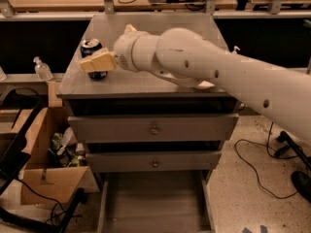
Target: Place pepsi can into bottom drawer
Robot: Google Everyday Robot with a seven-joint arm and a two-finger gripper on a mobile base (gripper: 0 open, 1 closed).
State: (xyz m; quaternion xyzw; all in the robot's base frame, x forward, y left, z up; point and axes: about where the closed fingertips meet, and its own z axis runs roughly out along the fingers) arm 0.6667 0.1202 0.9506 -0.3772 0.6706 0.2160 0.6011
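Note:
The pepsi can (91, 45), dark blue with a silver top, stands upright at the left of the grey cabinet top (160, 25). My gripper (103, 50) is at the can, open. Its near cream finger (97, 62) crosses the can's front and hides its middle. The far finger (129, 29) shows behind, to the can's right. The bottom drawer (155, 200) is pulled out below, a wide shallow grey tray with nothing in it. My white arm reaches in from the right across the cabinet top.
Two closed grey drawers with round knobs (154, 129) sit above the open one. A cardboard box (46, 178) with clutter stands on the floor at left, a clear bottle (43, 69) on a shelf behind it. Cables (257, 174) lie on the floor at right.

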